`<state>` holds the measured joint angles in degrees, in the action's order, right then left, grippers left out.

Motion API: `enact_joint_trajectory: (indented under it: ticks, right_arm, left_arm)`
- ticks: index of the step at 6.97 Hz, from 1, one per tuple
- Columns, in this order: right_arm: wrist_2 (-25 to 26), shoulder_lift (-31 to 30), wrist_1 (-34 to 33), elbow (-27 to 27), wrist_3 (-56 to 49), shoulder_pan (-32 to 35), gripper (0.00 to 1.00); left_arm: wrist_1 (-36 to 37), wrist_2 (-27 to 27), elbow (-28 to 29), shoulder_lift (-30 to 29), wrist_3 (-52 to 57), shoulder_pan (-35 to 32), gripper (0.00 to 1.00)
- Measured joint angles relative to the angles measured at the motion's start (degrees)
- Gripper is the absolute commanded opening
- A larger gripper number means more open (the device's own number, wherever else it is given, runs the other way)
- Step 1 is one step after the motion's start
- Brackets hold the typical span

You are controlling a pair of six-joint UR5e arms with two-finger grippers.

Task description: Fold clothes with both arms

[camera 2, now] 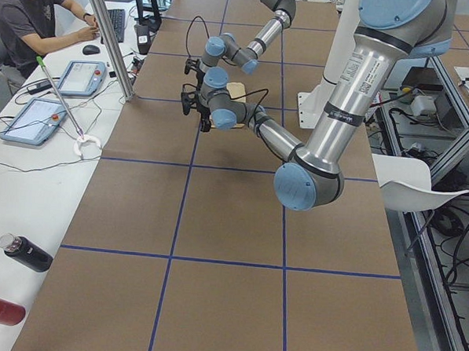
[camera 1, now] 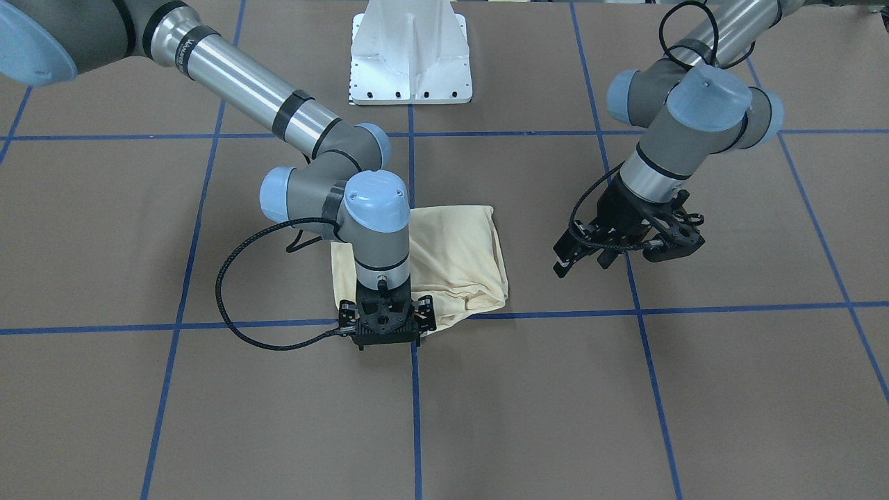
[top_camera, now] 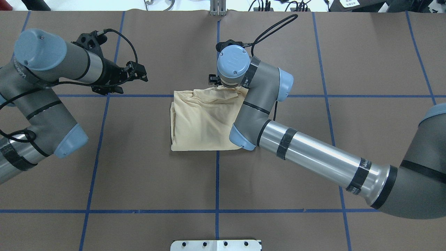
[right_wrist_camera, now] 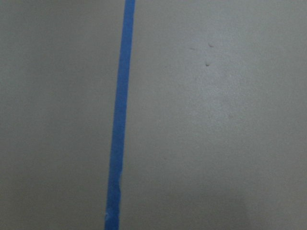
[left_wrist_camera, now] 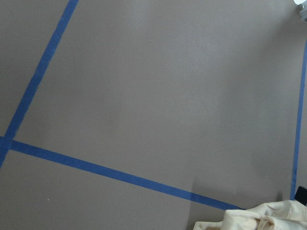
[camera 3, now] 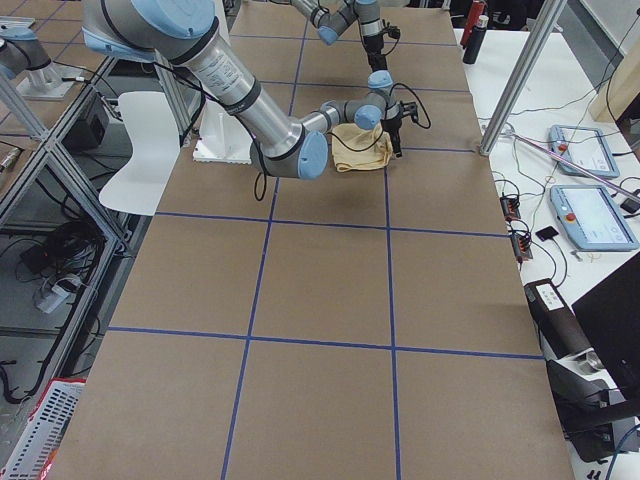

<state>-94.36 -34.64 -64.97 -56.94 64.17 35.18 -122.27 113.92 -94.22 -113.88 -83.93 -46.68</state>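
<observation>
The clothes are one pale cream-yellow shirt (camera 1: 455, 253) (top_camera: 198, 122), folded into a rough rectangle at the middle of the table, no print showing. My right arm reaches over it. My right gripper (camera 1: 385, 332) slants down at the shirt's edge farthest from the robot, its jaws spread open, close to the table. The right wrist view shows only bare table and tape. My left gripper (camera 1: 576, 257) (top_camera: 135, 74) hovers open and empty, well clear of the shirt toward the robot's left. A corner of the shirt (left_wrist_camera: 259, 218) shows in the left wrist view.
Blue tape lines (top_camera: 217, 181) grid the brown table. The white pedestal base (camera 1: 411, 62) stands at the robot's edge. A person (camera 2: 26, 15) sits at a side desk with tablets; bottles (camera 2: 26, 253) stand there, and a steel pole (camera 2: 108, 39) rises by the table.
</observation>
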Motion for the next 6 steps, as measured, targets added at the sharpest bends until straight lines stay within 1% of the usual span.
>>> enact_joint_trajectory:
  ticks: [3, 5, 6]
  right_arm:
    - [-0.6, -0.8, -0.2, -2.4, -0.5, 0.6, 0.99]
    - [-4.6, -0.9, -2.1, -6.2, -1.8, 4.8, 1.0]
    - [-7.2, -0.9, -5.6, -8.6, -3.0, 7.5, 1.0]
  left_arm:
    - [0.0, -0.1, 0.0, 0.0, 0.0, 0.1, 0.99]
    - [0.1, -0.4, -0.6, -0.2, 3.2, -0.6, 0.99]
    - [0.1, -0.5, -0.8, -0.2, 6.5, -2.0, 0.99]
